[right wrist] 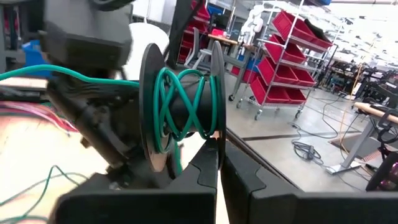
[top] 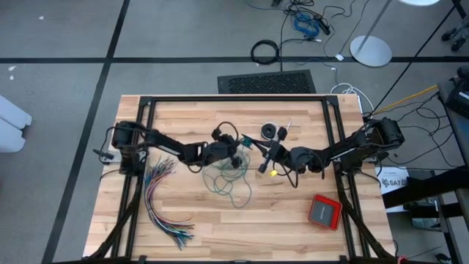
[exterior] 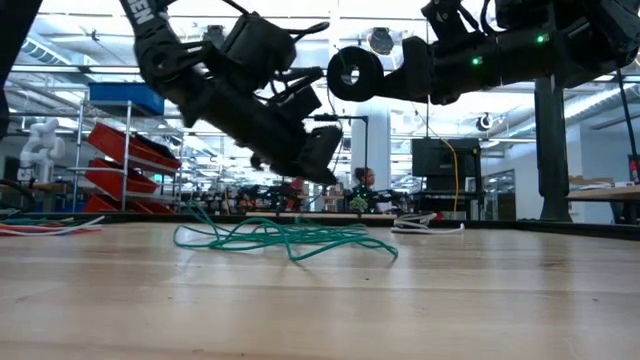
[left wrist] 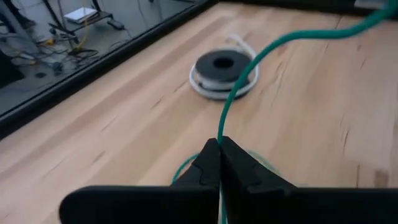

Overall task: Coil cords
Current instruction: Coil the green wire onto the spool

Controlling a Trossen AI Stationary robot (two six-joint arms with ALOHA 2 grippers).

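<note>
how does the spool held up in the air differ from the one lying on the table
The held spool is lifted above the table, on edge in the right tool; the other spool lies flat on the wood, untouched. The held spool carries a few turns of the teal cord; the flat spool has white cord around it, and the teal cord, pinched in the left tool, only passes over it. Both have round black flanges.

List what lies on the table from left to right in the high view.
Fanned many-coloured wires → loose teal-green cord → small spool with white cord → red box.
</note>
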